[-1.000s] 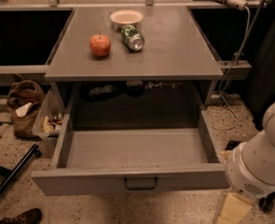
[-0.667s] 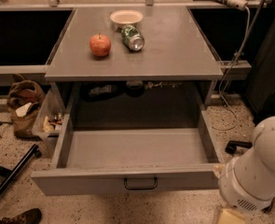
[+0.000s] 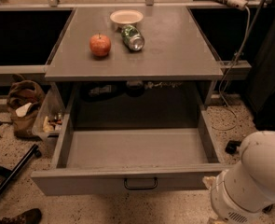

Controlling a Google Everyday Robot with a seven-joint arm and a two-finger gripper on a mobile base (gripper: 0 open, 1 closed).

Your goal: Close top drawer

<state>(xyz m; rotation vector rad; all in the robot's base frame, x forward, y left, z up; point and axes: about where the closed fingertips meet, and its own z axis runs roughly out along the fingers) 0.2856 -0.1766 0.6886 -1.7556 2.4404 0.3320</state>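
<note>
1. The grey surface (image 3: pixel 174 50) fills the far half of the scene. It carries three loose items toward its far left.
2. The top drawer (image 3: pixel 81 185) is fully extended toward the near side. Its shallow tray holds a few items at the far back and its flat front panel is the nearest part.
3. The white arm housing (image 3: pixel 253 181) sits at the near right, just beside the right end of the front panel.
4. The gripper (image 3: pixel 208 182) is almost wholly hidden behind the housing, next to the panel's right corner. It is released.
5. The bowl (image 3: pixel 126 17), the apple (image 3: pixel 100 45) and the can (image 3: pixel 132 37) lie close together. The can lies on its side.
6. The black wire handle (image 3: pixel 140 185) is at the panel's centre, untouched.

Hazards:
- A push at the right corner, off centre, will probably skew the drawer so that it binds in its slides. Press near the handle.
- A hard closing impact may jolt the surface and set the can or the apple rolling.
- The bulky housing may strike the panel edge during repositioning.
</note>
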